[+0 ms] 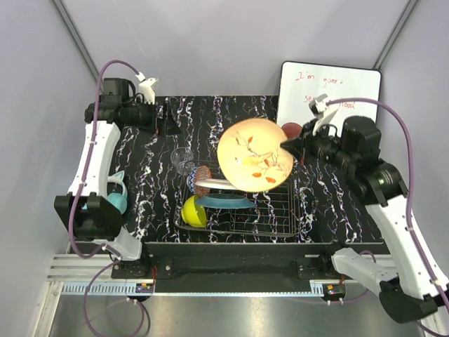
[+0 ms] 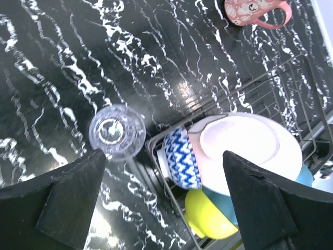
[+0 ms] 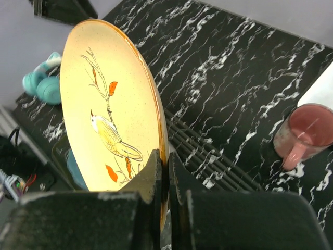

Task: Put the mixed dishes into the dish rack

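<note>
Rack (image 1: 277, 210) holds white plate (image 2: 244, 140), teal plate (image 1: 224, 202), patterned bowl (image 2: 182, 159), yellow bowl (image 2: 208, 219). Right fingers (image 3: 152, 179) grip the orange plate (image 3: 109, 114) above it; left fingers (image 2: 67, 198) spread, empty. Glass (image 2: 115, 131) and cup (image 3: 307, 130) stand unloaded on the bench (image 2: 78, 52).

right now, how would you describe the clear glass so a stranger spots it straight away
Find the silver wire dish rack in the middle of the black marbled table. Just outside its far left corner, on the table itself, stands the clear glass. It alone is see-through and colourless, unlike the patterned bowl racked beside it.
</note>
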Available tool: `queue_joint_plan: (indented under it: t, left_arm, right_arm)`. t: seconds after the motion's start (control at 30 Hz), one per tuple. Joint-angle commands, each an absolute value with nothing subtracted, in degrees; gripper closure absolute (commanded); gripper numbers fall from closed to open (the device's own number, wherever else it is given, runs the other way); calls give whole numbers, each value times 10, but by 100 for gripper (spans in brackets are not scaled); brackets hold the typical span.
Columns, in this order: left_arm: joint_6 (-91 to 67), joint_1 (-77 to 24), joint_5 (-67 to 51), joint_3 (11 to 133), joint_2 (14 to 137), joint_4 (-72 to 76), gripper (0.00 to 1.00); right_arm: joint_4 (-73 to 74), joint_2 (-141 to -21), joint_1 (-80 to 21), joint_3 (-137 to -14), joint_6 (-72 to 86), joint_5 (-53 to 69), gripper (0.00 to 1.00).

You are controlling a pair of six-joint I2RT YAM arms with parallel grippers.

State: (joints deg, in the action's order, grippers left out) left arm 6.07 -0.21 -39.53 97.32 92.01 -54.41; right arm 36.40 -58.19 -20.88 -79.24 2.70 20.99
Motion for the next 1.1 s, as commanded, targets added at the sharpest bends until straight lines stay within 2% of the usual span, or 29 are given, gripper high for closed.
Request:
queue_joint_plan:
  t: [0.0, 0.23, 0.47, 0.8, 1.07]
  left_arm:
    - [76, 0, -347, 951, 832, -570, 1]
    - [101, -1, -302, 867, 754, -598, 1]
    - [111, 0, -268, 833, 714, -612, 1]
    - [106, 0, -268, 900, 715, -649, 1]
    - [131, -2, -238, 900, 674, -668, 1]
  right_arm:
    - [315, -495, -238, -766, 35, 237, 100]
    - [359, -395, -248, -731, 3, 249, 100]
    - [370, -373, -252, -736, -23, 272, 100]
    - [385, -428, -257, -793, -45, 306, 100]
    - [361, -468, -275, -849, -58, 344, 100]
